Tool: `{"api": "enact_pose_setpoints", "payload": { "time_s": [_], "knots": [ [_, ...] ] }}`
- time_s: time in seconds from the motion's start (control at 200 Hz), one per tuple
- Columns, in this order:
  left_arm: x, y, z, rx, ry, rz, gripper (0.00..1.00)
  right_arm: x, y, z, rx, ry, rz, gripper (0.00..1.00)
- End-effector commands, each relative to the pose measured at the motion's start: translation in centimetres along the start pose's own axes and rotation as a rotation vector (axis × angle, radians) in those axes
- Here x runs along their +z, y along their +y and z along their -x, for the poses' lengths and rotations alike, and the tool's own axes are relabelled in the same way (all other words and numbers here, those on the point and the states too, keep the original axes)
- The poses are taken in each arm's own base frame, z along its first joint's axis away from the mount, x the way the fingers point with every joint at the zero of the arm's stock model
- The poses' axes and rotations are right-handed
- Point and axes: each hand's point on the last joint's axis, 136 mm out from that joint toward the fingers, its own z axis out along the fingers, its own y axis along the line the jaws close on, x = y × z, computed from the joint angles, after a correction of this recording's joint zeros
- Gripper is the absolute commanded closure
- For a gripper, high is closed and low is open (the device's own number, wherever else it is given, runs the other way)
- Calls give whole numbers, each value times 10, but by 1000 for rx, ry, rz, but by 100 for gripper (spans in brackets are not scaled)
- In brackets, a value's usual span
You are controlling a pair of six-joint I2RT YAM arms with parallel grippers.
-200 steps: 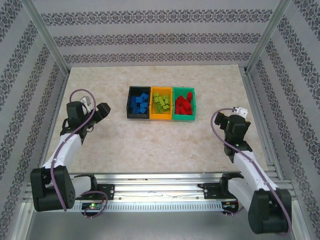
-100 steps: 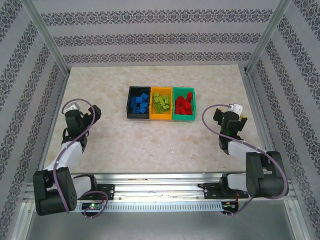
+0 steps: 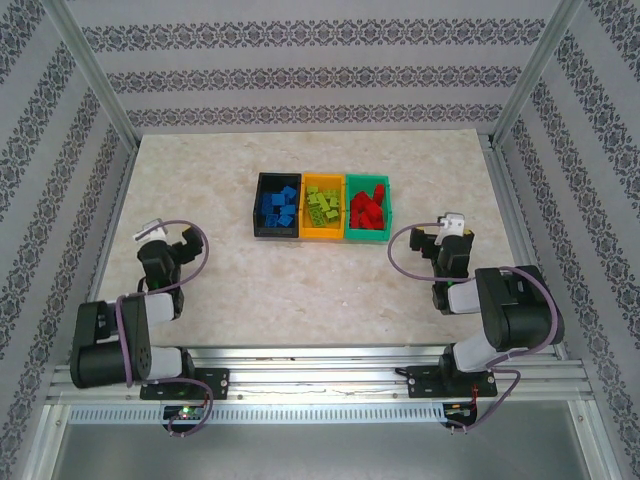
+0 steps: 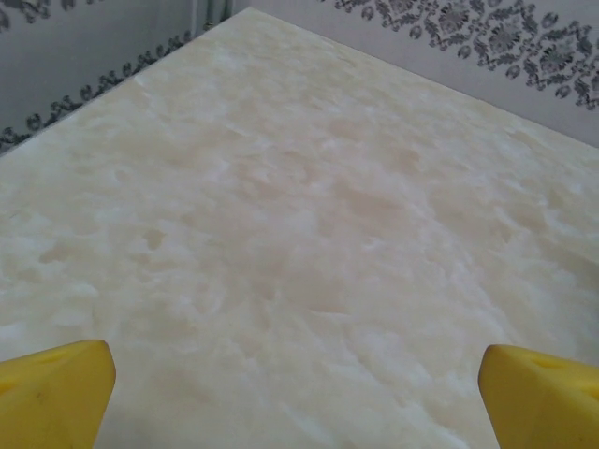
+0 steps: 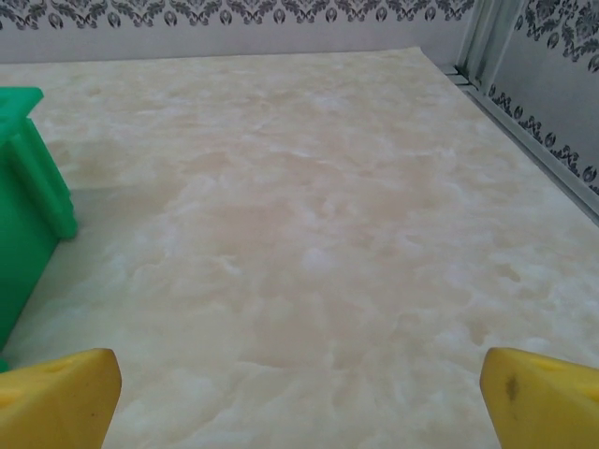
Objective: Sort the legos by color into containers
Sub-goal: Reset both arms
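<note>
- The left gripper (image 4: 299, 404) is down low, close to the robot's own base. Its two yellow fingers (image 4: 56, 388) are spread wide with nothing between them.
- The right gripper (image 5: 299, 404) is the same on its side: low, spread wide and holding nothing. It points past the corner of the green bin (image 5: 28, 178).
- Both arms are folded up small at the near edge of the table (image 3: 300, 285).
- Farther out, in the middle of the table, three bins sit side by side, touching in a row.
- The black bin (image 3: 258, 206) on the left holds the blue bricks (image 3: 280, 203).
- The orange-yellow bin (image 3: 322, 237) in the middle holds the lime bricks (image 3: 321, 206).
- The green bin on the right holds the red bricks (image 3: 367, 208).
- Every brick I can see sits in a bin with others of its own color.
- The bricks are too small to tell if one odd piece hides under the rest.
- So I think the sorting is done and this is the very end of the job.
- I think the next move is just to rest the arms, with no more picking up.
- If a stray brick did turn up, an arm would need to unfold and reach far out to the bins.
</note>
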Motion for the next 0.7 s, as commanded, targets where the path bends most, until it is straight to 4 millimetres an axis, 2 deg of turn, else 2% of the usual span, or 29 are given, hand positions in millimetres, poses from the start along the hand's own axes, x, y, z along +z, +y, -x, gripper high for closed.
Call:
{"api": "enact_pose_setpoints", "payload": {
  "time_s": [0.0, 0.055, 0.155, 0.245, 0.365, 0.405, 0.495, 0.695],
  "knots": [
    [0, -25, 18, 58, -138, -134, 0, 10, 8, 27, -3, -62, 18, 2],
    [-2, -35, 18, 88, -144, -190, 0, 12, 7, 20, -7, -18, 12, 2],
    [1, -41, 15, 116, -117, -187, 0, 13, 8, 23, -6, -32, 14, 2],
    [3, -53, 13, 157, -104, -232, 0, 13, 8, 22, -8, -26, 14, 2],
    [15, -74, -12, 254, -37, -289, 0, 13, 8, 22, -8, -25, 16, 2],
    [17, -79, -7, 253, -73, -312, 1, 13, 8, 22, -8, -25, 16, 2],
    [19, -67, -10, 237, -26, -235, 0, 13, 9, 22, -9, -25, 17, 2],
    [21, -70, -7, 243, -44, -251, 1, 13, 10, 22, -15, -25, 24, 2]
  ]
}}
